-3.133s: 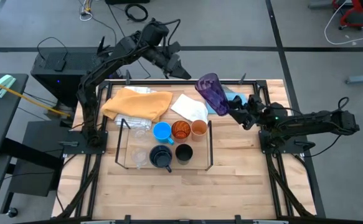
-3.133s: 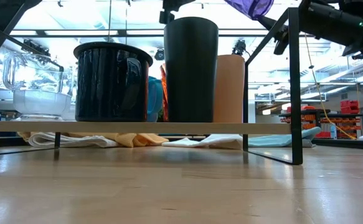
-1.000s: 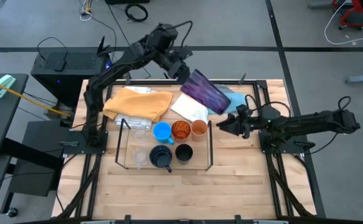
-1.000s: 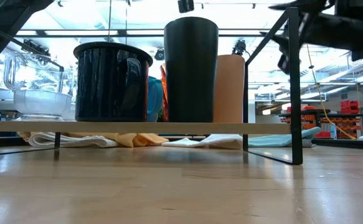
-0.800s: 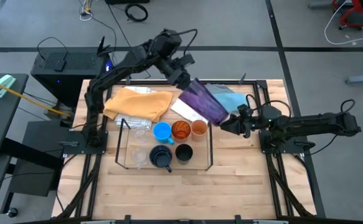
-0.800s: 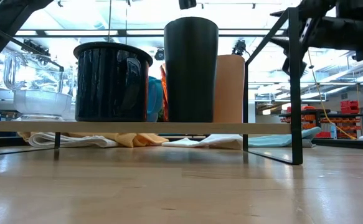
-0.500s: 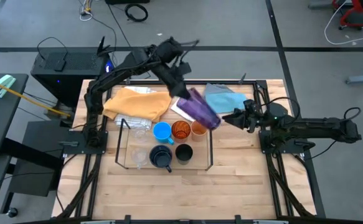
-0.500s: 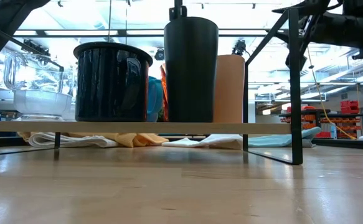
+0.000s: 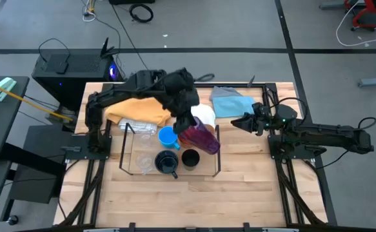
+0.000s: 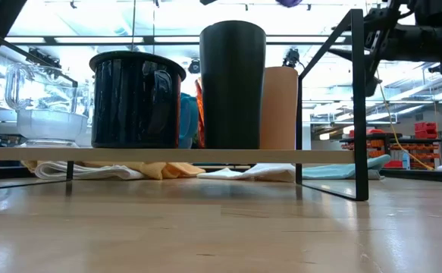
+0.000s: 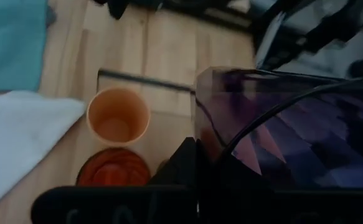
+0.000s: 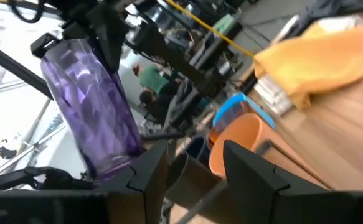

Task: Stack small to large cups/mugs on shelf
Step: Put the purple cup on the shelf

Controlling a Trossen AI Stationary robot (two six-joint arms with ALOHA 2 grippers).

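- High view: left gripper [image 9: 189, 122] clamped on purple tumbler [image 9: 199, 138], above shelf [image 9: 128, 169].
- Seven cups shelved; tumbler not yet placed.
- Right gripper [image 9: 239, 122] parted, empty, beside shelf.

A big dark navy mug [image 10: 136, 99], a tall black cup [image 10: 232, 83] and a small orange cup [image 10: 280, 107] stand side by side on the thin wire shelf [image 10: 353, 106].

Wooden table [image 9: 239, 193] carries wire shelf [image 9: 217, 151], yellow cloth [image 9: 136, 108], white cloth [image 9: 205, 115] (partly hidden), blue cloth [image 9: 229, 103].
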